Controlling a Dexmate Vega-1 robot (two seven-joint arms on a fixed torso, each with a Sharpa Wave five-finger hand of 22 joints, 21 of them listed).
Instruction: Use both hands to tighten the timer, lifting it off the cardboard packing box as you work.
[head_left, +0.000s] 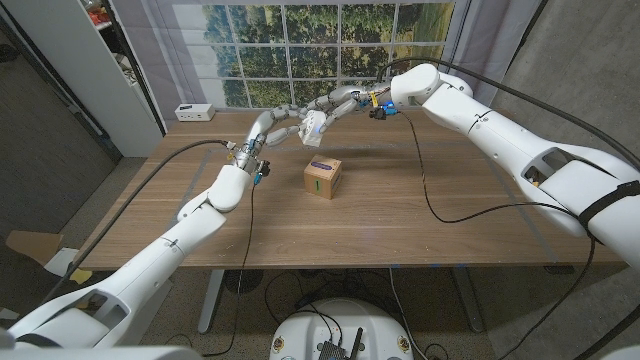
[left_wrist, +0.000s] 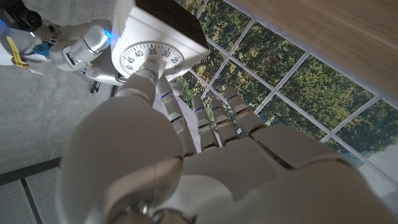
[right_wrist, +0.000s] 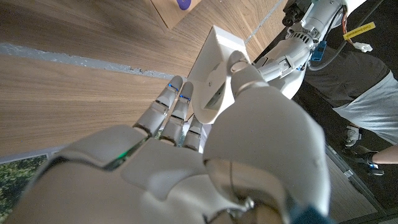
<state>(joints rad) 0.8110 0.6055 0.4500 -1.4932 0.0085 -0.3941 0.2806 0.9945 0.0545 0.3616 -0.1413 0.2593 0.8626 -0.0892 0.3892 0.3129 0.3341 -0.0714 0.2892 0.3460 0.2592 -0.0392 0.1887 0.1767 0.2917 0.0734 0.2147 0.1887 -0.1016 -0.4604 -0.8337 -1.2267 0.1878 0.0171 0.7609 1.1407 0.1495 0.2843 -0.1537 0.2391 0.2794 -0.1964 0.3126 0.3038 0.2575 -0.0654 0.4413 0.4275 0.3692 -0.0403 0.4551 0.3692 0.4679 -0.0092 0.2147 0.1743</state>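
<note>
The white timer (head_left: 313, 125) hangs in the air above the far side of the table, clear of the small cardboard box (head_left: 323, 177) that stands on the wood below and slightly nearer. My left hand (head_left: 272, 124) reaches it from the left, and my right hand (head_left: 338, 101) holds it from the right. In the left wrist view the timer's dial (left_wrist: 154, 55) faces my left hand (left_wrist: 186, 168), whose thumb is at the knob. In the right wrist view my right hand (right_wrist: 186, 168) holds the timer's plain white back (right_wrist: 216, 74), thumb on top. The box (right_wrist: 177, 9) lies beyond.
A small white device (head_left: 192, 111) sits at the table's far left edge by the window backdrop. A black cable (head_left: 430, 200) trails over the right part of the table. A person's legs (right_wrist: 367, 93) show in the right wrist view.
</note>
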